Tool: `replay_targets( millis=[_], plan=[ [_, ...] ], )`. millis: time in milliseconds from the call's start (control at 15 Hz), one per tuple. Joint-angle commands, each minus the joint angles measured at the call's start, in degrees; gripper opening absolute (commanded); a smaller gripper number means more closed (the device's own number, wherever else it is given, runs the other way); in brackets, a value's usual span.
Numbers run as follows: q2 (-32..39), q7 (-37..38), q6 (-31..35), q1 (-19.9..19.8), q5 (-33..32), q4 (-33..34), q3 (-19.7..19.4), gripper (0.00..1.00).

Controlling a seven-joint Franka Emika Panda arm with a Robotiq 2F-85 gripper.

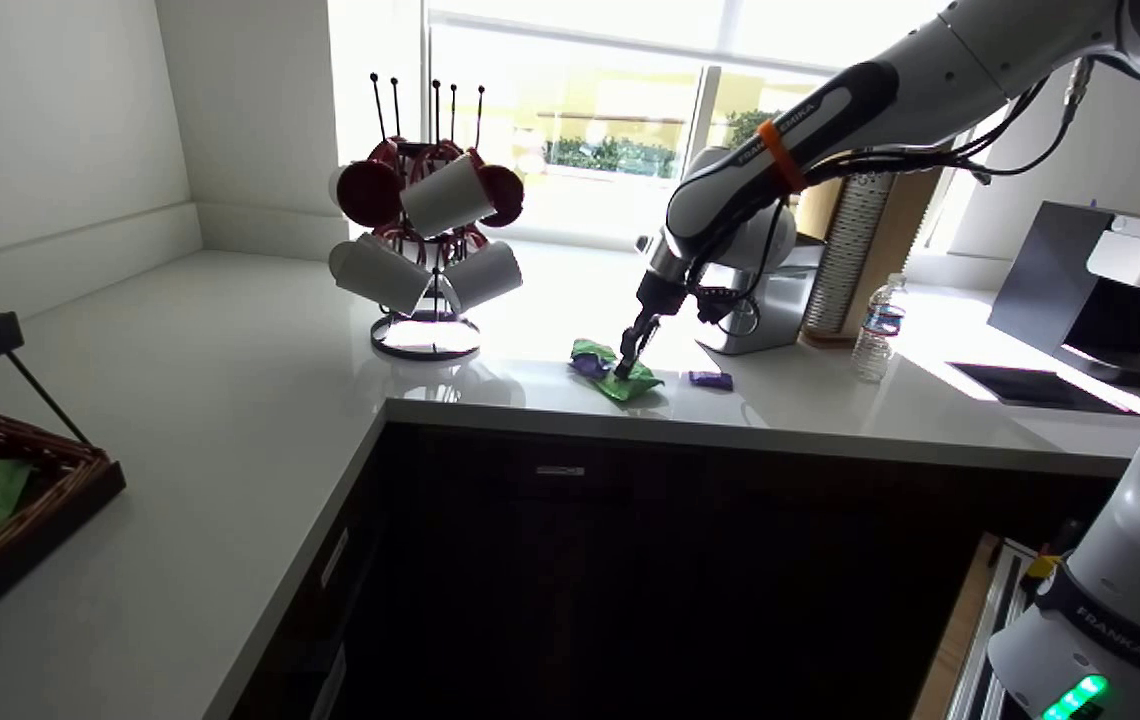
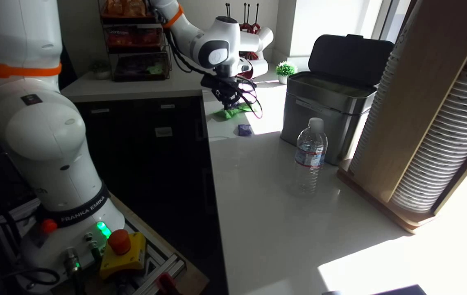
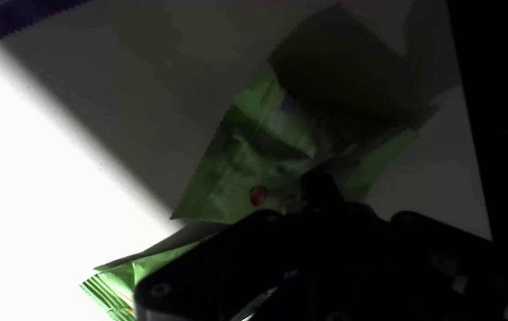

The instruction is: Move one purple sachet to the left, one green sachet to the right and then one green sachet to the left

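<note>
A green sachet (image 1: 638, 384) lies on the white counter near its front edge. It shows in the wrist view (image 3: 236, 174), creased under my fingertips. My gripper (image 1: 622, 372) points down onto it. In the wrist view (image 3: 321, 178) the fingers are together, apparently pinching its middle; the exact contact is dark. Another green sachet (image 1: 590, 348) lies beside it, partly covered in the wrist view (image 3: 116, 278). A purple sachet (image 1: 590, 366) lies against the green ones. A separate purple sachet (image 1: 710, 380) lies apart; it shows in an exterior view (image 2: 244, 130) and in the wrist view (image 3: 18, 15).
A mug rack (image 1: 427, 335) stands beside the sachets. A metal bin (image 2: 323, 106) with a raised lid, a water bottle (image 2: 311, 153) and a cup holder (image 2: 385, 123) stand along the counter. A wicker basket (image 1: 80, 470) holds green packets. The counter's front edge (image 1: 750, 425) is close.
</note>
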Motion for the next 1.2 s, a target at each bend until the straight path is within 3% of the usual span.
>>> replay_targets(
  millis=[0, 733, 1133],
  plan=[
    [-2.35, 1.88, 0.16, -0.94, -2.42, -3.3, -1.06, 0.0],
    [-5.93, 3.9, -0.17, -2.52, -6.16, -7.35, -5.43, 0.0],
    [-9.49, 4.37, 0.96, -2.34, -5.81, -5.91, -6.2, 0.0]
  ],
)
